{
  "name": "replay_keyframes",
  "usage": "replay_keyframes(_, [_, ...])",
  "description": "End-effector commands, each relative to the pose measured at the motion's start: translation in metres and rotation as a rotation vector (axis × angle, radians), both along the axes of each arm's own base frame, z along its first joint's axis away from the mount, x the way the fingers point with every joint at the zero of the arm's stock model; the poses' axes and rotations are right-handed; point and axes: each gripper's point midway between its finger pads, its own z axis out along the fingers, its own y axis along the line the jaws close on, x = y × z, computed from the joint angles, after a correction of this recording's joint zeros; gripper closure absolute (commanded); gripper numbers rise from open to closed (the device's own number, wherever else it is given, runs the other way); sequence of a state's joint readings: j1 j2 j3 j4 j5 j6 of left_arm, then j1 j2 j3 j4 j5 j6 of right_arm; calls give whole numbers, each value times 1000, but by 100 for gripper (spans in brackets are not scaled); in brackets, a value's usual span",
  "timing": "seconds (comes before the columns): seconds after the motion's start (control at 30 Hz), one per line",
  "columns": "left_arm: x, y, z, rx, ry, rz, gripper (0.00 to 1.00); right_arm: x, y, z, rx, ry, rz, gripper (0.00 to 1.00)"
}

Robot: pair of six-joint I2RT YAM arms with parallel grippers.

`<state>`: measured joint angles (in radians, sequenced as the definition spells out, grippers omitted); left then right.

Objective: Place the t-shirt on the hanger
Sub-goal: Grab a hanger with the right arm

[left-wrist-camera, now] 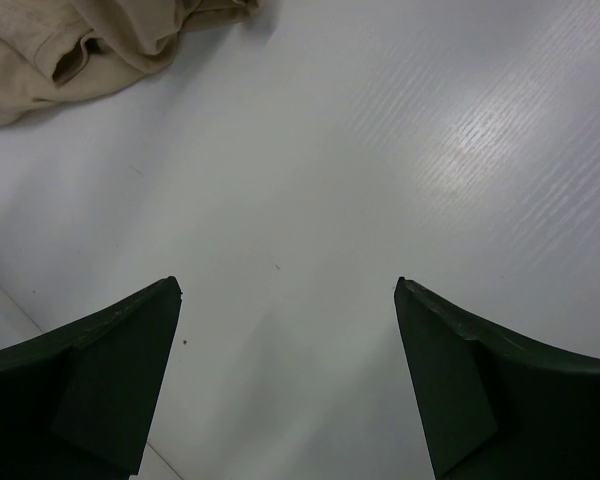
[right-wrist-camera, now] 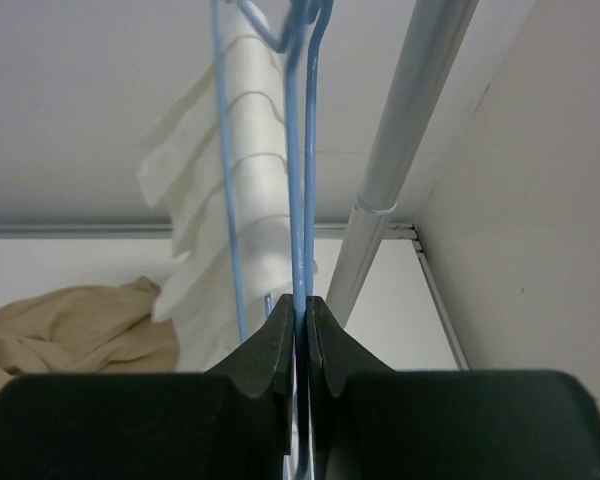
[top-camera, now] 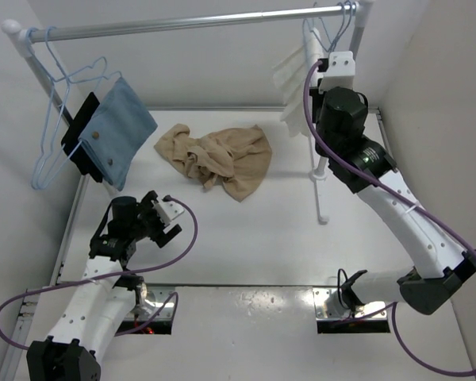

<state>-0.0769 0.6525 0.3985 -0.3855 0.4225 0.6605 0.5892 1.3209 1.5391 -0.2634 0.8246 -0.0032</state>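
White-shelled arms [top-camera: 412, 226] with black joints, purple cables [top-camera: 195, 228] looping alongside, dark wedge-shaped fingers [left-wrist-camera: 90, 390]

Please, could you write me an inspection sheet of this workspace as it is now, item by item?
Surface: white table, no spill seen.
Job's things: t-shirt crumpled in a heap at mid-table; hanger hanging at the rail's right end, no shirt on it.
Clutter: white towel on a second blue hanger beside it; blue cloth hanging at the rail's left end.
Hands: left hand open over the table, short of the shirt; right hand shut on the hanger's wire.
Cables: purple cables loop along both arms, apart from the shirt.
Surroundings: metal rail; white walls.
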Motion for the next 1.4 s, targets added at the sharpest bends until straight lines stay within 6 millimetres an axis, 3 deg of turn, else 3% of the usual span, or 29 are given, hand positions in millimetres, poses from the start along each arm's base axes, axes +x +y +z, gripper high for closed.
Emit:
replay_keyframes(0.0, [1,-2,1,-22,-13,-1,6,-3,-2,7,32,-28,9,95])
replay_keyframes(0.1, [1,-2,1,-22,-13,-1,5,-5,-1,11,39,-36,29,97])
replay_keyframes(0.3, [1,-2,1,-22,-13,-1,5,-10,1,15,44,-41,58,79])
replay_keyframes(0.33, [1,-2,1,-22,-13,-1,5,-10,1,15,44,-41,58,71])
replay_keyframes(0.43, [1,-2,1,-22,-13,-1,5,-13,-1,22,54,-57,59,69])
replay_keyframes(0.53, [-1,-2,-3,-21,-4,-1,5,-13,-1,22,54,-57,59,87])
replay_keyframes(0.73, [-1,-2,-3,-21,-4,-1,4,-19,-4,26,56,-59,69,100])
replay_keyframes(1.07, [-1,-2,-3,-21,-4,-1,3,-27,1,34,56,-75,137,100])
replay_keyframes(1.37, [0,-2,-1,-22,-13,-1,3,-25,-2,17,17,-38,113,76])
